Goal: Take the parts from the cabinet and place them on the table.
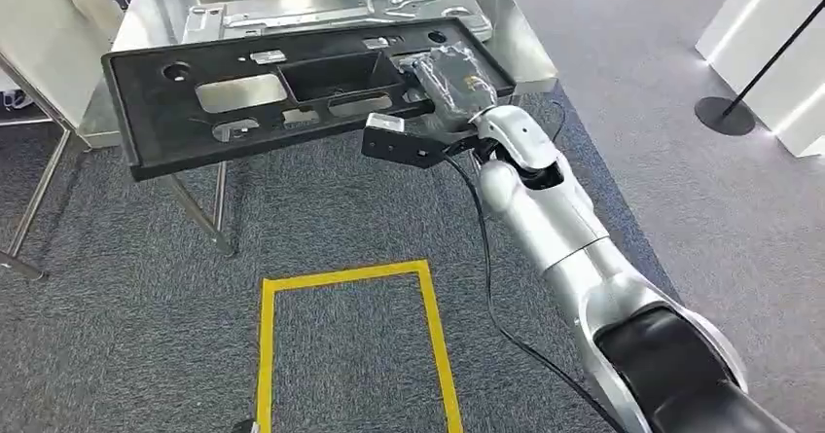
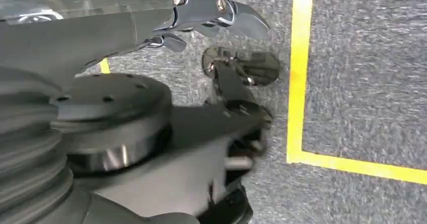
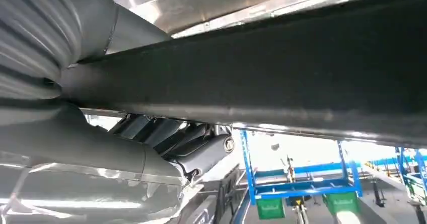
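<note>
A long black plastic panel (image 1: 156,122) with several cutouts hangs level over the near edge of the metal table (image 1: 146,15). My right hand (image 1: 448,78), wrapped in a clear cover, grips the panel's right end. In the right wrist view the panel's dark edge (image 3: 282,78) crosses the picture, with the thumb on one side and the dark fingers (image 3: 201,148) curled under the other. A silver stamped metal part (image 1: 331,10) lies flat on the table behind the panel. My left hand (image 2: 151,27) hangs beside my body above the carpet, holding nothing, its fingers loosely apart.
The table stands on thin angled metal legs (image 1: 195,209) over grey carpet. A yellow tape square (image 1: 268,355) marks the floor in front of me. A black stanchion base (image 1: 725,115) and white panels (image 1: 778,63) stand at the right.
</note>
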`<state>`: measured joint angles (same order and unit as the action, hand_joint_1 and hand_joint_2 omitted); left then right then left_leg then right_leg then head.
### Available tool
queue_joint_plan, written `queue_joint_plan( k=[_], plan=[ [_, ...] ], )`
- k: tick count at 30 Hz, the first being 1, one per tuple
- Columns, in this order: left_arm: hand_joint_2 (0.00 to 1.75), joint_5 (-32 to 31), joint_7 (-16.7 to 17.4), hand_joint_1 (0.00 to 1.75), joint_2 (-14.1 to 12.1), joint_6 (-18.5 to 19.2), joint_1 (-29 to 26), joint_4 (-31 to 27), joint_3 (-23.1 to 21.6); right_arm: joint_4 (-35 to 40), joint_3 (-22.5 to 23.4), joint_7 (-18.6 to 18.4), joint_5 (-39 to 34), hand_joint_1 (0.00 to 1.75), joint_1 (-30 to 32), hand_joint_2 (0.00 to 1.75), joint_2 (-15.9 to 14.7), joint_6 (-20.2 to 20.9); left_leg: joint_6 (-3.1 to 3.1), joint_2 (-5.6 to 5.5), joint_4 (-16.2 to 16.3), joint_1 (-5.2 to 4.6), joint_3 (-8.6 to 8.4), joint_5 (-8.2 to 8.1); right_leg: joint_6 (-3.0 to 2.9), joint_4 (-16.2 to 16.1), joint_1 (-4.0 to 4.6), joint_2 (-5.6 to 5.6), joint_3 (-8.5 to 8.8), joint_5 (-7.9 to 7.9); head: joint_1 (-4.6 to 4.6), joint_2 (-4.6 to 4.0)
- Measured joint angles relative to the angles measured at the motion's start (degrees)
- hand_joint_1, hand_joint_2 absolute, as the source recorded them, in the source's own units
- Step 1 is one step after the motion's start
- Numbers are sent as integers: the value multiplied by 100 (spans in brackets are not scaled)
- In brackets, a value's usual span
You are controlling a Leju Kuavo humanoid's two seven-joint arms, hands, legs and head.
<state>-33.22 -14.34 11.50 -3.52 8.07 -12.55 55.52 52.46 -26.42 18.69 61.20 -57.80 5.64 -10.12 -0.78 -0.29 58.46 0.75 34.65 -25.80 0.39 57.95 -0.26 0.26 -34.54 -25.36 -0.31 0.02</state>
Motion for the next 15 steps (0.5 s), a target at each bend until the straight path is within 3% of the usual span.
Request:
queue_joint_plan(
  k=[3,5,6,8,9,10,11,12,14,15],
  plan=[
    [175,-26,-26,0,0,-18,1,0,0,0,0,2,13,175,4,175,2,7,118,-20,31,-20,37,16,86,-35,-15,-14,-7,26,18,-2],
    [175,-24,-44,0,0,-18,0,0,0,2,2,2,13,175,-11,175,0,7,202,-12,-41,18,10,62,135,84,-36,-14,-58,-104,31,0],
    [175,-24,-51,0,2,-18,9,0,0,2,4,2,13,175,-22,175,0,7,229,-6,-42,18,14,69,151,392,-36,-15,-198,-298,46,0],
    [175,-18,-57,0,0,-17,17,0,0,-6,4,2,13,175,-9,175,0,9,237,-7,-39,10,18,67,187,1386,-48,-16,-658,-732,44,-2],
    [175,-4,-57,0,0,-18,14,0,0,-15,4,2,13,175,6,175,0,13,242,-7,-36,5,19,63,193,1767,-49,-17,-847,-838,44,0],
    [175,9,-57,0,0,-17,10,0,0,-26,4,2,16,175,18,175,0,15,243,-9,-32,3,17,63,188,1850,-49,-17,-904,-790,46,-2],
    [175,11,-57,0,0,-18,10,0,0,-28,4,0,15,175,22,175,-2,15,245,-14,-24,0,15,59,171,1649,-47,-16,-819,-623,46,0],
    [175,13,-57,0,2,-17,10,0,0,-28,4,0,15,175,12,175,-2,15,244,-20,-17,-4,12,57,145,1228,-45,-16,-620,-381,49,0],
    [175,15,-57,0,15,-18,10,2,0,-28,4,2,15,175,-27,175,-2,13,224,-28,-12,-12,7,43,46,121,-25,-17,-97,88,46,-2],
    [175,22,-59,0,24,-18,14,0,0,-28,2,2,15,175,-43,175,-2,11,193,-29,6,-52,35,38,33,-8,19,-26,-50,27,35,0]
  ],
)
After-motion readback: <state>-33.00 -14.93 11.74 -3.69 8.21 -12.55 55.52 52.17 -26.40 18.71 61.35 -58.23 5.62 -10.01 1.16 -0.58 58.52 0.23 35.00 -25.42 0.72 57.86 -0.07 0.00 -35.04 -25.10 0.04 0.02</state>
